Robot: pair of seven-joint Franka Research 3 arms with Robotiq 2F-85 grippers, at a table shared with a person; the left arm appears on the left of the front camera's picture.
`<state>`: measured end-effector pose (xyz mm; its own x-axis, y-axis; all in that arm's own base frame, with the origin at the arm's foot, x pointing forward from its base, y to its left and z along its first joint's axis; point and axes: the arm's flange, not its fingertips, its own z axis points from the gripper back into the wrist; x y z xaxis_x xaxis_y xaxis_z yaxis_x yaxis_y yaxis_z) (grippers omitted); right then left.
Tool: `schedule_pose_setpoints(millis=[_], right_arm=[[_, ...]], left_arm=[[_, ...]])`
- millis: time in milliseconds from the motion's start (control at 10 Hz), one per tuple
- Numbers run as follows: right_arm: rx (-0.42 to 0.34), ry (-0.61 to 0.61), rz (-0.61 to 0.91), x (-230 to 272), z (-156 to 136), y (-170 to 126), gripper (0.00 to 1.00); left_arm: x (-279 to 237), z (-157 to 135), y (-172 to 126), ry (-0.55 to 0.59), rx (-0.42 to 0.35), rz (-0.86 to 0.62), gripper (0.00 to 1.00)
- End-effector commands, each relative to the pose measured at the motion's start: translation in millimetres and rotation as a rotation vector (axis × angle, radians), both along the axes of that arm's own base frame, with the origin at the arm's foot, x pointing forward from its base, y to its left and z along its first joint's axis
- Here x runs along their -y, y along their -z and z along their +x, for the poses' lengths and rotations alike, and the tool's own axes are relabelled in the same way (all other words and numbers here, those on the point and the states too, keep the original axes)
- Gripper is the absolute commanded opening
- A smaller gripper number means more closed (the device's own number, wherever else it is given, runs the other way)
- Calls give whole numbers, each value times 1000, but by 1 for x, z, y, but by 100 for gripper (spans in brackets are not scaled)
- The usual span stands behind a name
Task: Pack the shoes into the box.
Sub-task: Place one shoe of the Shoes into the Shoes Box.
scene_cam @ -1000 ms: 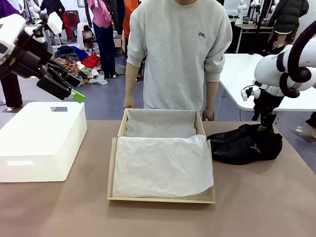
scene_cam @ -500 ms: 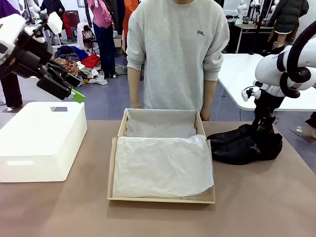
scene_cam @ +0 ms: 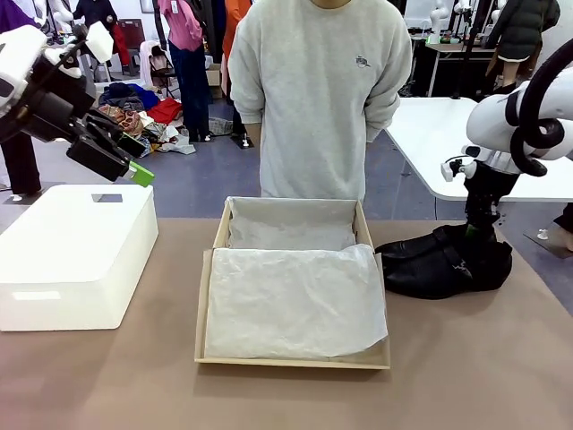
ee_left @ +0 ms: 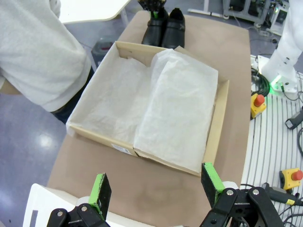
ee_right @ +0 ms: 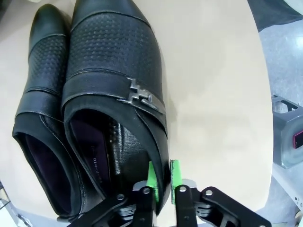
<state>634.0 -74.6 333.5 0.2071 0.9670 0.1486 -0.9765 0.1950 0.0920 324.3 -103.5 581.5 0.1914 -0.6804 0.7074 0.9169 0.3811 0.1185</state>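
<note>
Two black shoes [scene_cam: 443, 264] lie side by side on the brown table, just right of the box [scene_cam: 213, 296]. This open cardboard box is lined with white tissue paper. My right gripper [scene_cam: 474, 235] reaches down onto the heel end of the shoes. In the right wrist view its green pads [ee_right: 151, 177] pinch the side wall of the nearer buckled shoe [ee_right: 113, 94], with the second shoe [ee_right: 42, 94] beside it. My left gripper [scene_cam: 134, 170] hangs open, high above the white box at the left. From the left wrist view, its wide-apart fingertips [ee_left: 100, 189] look down on the box [ee_left: 218, 123] and shoes [ee_left: 163, 28].
A bigger white box [scene_cam: 76, 251] with a slot stands at the table's left. A person [scene_cam: 318, 98] in a grey sweatshirt stands right behind the cardboard box. A white table [scene_cam: 439, 134] is behind the right arm. Bare brown tabletop runs along the front.
My right gripper has closed its fingers on the shoe's side wall. The person's hands have left the box's far edge and drawn back. The left arm has stayed still.
</note>
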Motion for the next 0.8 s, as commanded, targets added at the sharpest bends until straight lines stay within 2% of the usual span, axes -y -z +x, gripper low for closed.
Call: schedule_pose_setpoints(millis=[0,300,400,700], right_arm=[[-4,35,43,2,10,-4,0],[9,53,65,4,10,-10,0],[42,75,71,6,9,-16,0],[131,161,68,10,2,-64,0]], left_arm=[[-1,2,0,23,4,-13,100],[-1,2,0,23,4,-13,100],[-1,2,0,23,4,-13,100],[-1,2,0,23,4,-13,100]])
